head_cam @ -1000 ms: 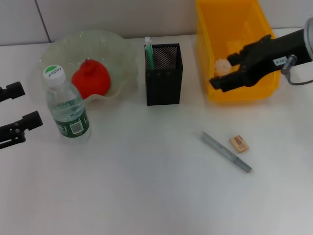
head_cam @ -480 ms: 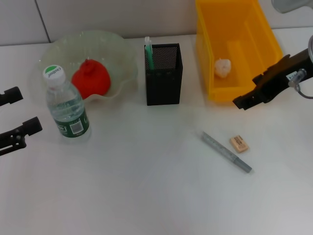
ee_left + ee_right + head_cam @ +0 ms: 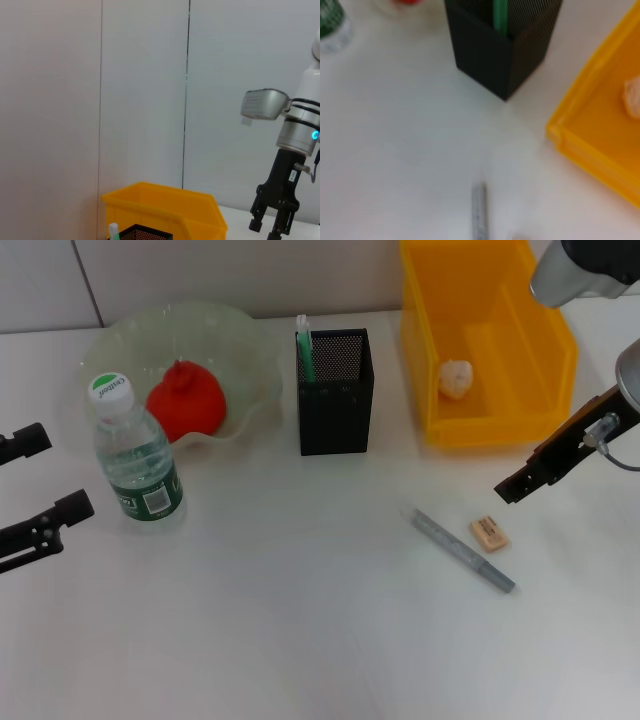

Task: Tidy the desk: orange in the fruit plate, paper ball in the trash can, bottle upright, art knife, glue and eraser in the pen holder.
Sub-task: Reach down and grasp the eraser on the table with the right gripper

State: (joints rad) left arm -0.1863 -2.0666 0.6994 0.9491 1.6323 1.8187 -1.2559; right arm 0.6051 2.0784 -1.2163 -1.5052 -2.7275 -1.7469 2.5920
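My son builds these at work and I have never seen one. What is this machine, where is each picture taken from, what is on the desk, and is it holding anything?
It is a two-armed robot. One picture looks down from its head; the other two come from cameras on its wrists. The left gripper waits open at the desk edge. The right gripper hangs over the small tan eraser block and grey art knife, holding nothing. The red-orange fruit sits in the pale-green wavy bowl, the crumpled paper ball in the yellow bin. A clear water bottle and black mesh cup stand upright.
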